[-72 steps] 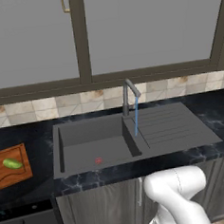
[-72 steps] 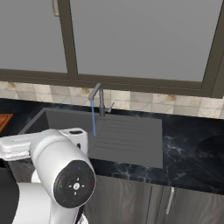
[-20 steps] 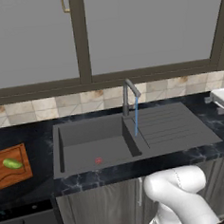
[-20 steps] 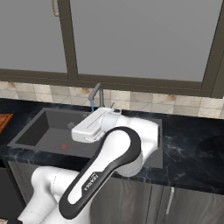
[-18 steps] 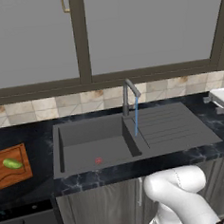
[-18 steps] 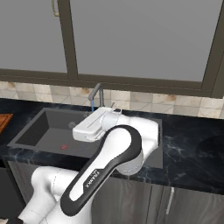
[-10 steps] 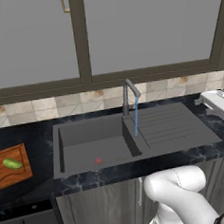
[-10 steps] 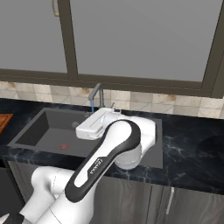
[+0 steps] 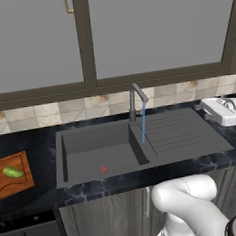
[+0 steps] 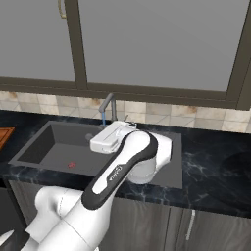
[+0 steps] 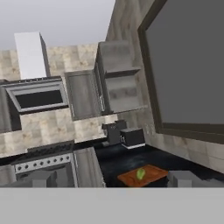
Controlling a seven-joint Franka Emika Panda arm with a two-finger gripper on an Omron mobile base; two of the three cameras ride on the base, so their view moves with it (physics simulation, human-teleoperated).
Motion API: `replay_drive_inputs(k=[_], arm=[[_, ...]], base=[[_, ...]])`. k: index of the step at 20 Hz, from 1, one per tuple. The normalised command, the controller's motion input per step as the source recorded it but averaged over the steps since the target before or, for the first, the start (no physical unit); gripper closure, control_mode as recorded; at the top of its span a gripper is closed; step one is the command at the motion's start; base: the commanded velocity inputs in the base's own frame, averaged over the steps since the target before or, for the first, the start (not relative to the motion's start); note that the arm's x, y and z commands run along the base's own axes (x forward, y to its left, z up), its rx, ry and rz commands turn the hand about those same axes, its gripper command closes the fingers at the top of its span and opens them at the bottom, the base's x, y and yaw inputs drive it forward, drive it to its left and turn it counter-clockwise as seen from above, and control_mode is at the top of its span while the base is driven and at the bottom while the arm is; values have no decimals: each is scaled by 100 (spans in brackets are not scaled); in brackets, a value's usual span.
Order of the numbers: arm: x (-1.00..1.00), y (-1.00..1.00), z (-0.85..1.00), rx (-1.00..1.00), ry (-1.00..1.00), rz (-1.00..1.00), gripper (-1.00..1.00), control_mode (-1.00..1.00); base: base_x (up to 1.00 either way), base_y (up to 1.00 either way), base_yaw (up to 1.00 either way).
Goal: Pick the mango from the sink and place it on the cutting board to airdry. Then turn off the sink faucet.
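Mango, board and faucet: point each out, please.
mango (image 9: 13,172), left base view, middle of the fruit.
board (image 9: 4,185), left base view, bare wood below the fruit.
faucet (image 9: 133,102), left base view, upright stem.

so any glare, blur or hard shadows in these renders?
Left base view: flat, even light, no glare on the sink; the mango on the cutting board is crisp, with almost no shadow. Right base view: the arm blocks the drainboard, and the faucet stays sharp. Hand view: rolled, soft and blocky, with the mango small and coarse.
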Motion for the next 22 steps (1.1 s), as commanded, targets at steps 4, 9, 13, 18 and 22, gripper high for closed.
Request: replay_drive_inputs(k=[4, 9, 13, 18, 22], arm=[[37, 0, 0, 10, 1, 0, -100, -100], [24, 0, 0, 1, 0, 3, -100, -100], [13, 0, -4, 0, 0, 6, -100, -100], [9, 0, -15, 0, 0, 6, -100, -100], [16, 0, -19, 0, 0, 4, -100, -100]], base=[[0, 0, 0], [0, 0, 0], [0, 0, 0], [0, 0, 0], [0, 0, 0]])
